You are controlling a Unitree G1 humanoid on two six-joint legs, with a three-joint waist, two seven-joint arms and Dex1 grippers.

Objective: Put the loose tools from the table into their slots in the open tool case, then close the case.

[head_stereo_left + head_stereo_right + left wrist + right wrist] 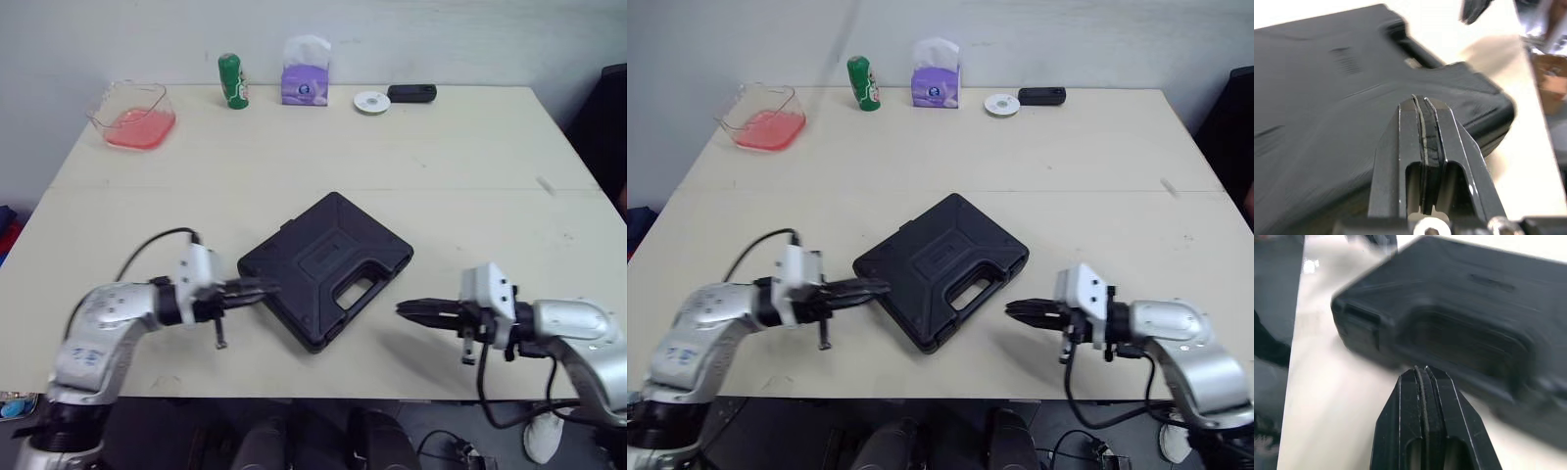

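Black tool case (pixel 328 264) lay shut.
I saw left claw (pixel 265 289), perhaps touching it, and right claw (pixel 406 309) both pressed together.

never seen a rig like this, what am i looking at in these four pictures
This is a humanoid robot with two arms, each ending in a black two-fingered gripper. The two wide pictures come from its head cameras, looking down on a table. The two close-ups come from wrist cameras, looking along the fingers. A black tool case lies closed mid-table. The left gripper, shut, points at the case's left corner; the right gripper, shut, sits just short of its handle side. Neither holds anything. At the far edge: a pink-filled tub, a green can, a tissue box.
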